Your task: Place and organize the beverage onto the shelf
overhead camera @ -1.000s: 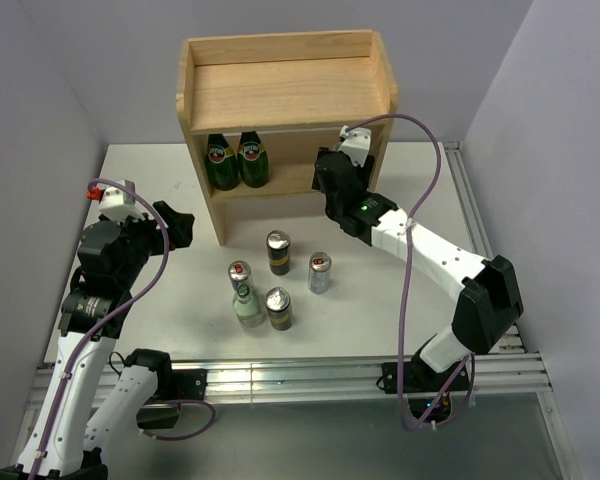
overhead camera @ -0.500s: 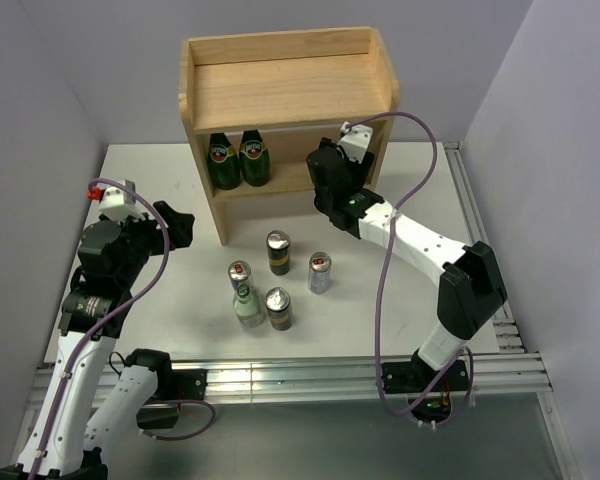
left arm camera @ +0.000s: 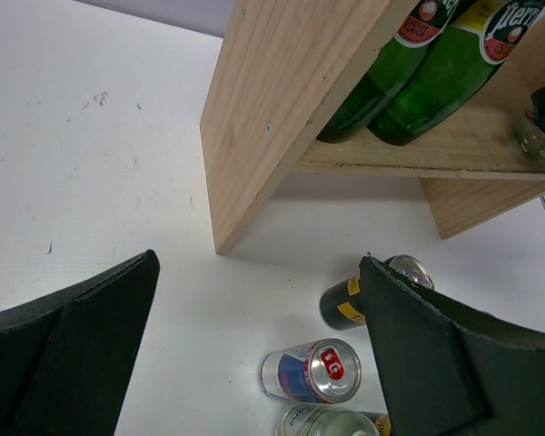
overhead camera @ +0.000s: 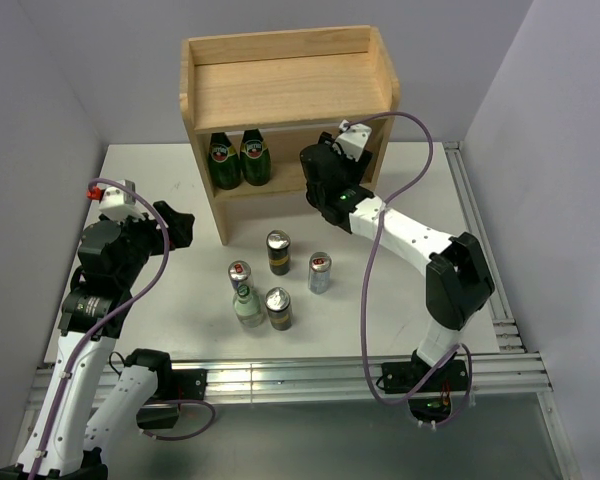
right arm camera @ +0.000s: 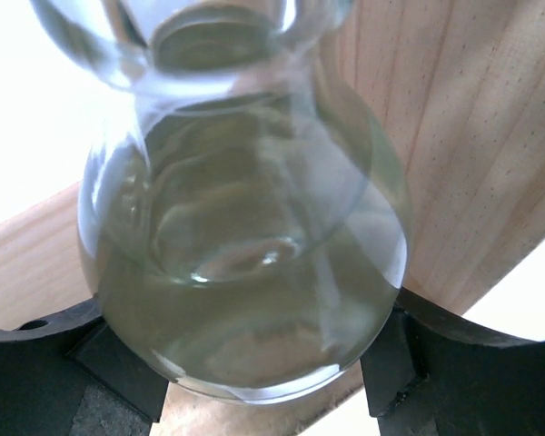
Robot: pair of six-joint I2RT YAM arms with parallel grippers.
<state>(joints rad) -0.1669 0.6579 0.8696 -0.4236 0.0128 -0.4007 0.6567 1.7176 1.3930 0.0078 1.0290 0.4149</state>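
Observation:
The light wood shelf [overhead camera: 280, 90] stands at the back of the table. My right gripper [overhead camera: 318, 172] reaches under its top board and is shut on a clear glass bottle [right arm camera: 245, 272], held over the right part of the lower board [left arm camera: 454, 150]. Still on the table are a second clear bottle [overhead camera: 248, 306], two blue-and-silver cans [overhead camera: 320, 272] [overhead camera: 240, 274] and two black-and-gold cans [overhead camera: 278, 252] [overhead camera: 278, 308]. My left gripper [overhead camera: 178, 224] hangs open left of the shelf, nothing between its fingers [left arm camera: 73, 345].
Two green glass bottles [overhead camera: 234, 160] stand side by side on the left of the lower board. The shelf's left side panel [left arm camera: 272, 118] is close in front of the left gripper. A metal rail [overhead camera: 310, 375] runs along the table's near edge.
The right arm has pushed the clear bottle deeper under the shelf's top board. The left arm and the drinks on the table have not moved.

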